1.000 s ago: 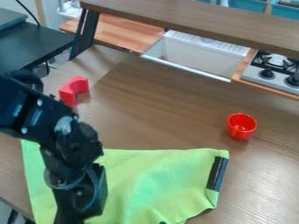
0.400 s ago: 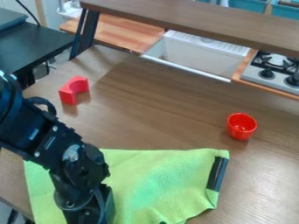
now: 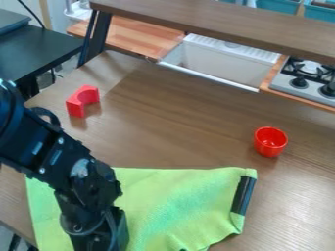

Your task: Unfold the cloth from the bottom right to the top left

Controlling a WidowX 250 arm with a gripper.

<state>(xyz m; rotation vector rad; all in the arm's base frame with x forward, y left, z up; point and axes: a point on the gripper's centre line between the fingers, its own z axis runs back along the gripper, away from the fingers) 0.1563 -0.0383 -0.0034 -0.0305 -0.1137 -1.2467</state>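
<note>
One black robot gripper point(image 3: 98, 238), at the near edge, lower left of the view, hung down over the cloth; whether its jaws stood apart, together or clamped could not be told. One lime-green cloth point(image 3: 183, 211), soft, finely textured and gently rippled, lay on the near part of the tabletop, beneath the gripper and to both sides of it, the wider portion to the right. Its far edge ran nearly straight; its right edge bore one dark, smooth strip point(image 3: 243, 194) with pale lines, and its lower right corner was rounded. One brown tabletop point(image 3: 177, 127), wood-grained, with a dull sheen. One small round red cup point(image 3: 270, 142), glossy, upright, beyond the cloth at right. One matt red block point(image 3: 82, 101) with a curved notch, farther off at left. Behind: one stove point(image 3: 307, 81), silver-grey with black grates; one white rectangular sink point(image 3: 226, 63); one striped butcher-block counter point(image 3: 134, 37); one long brown shelf point(image 3: 216, 19).
</note>
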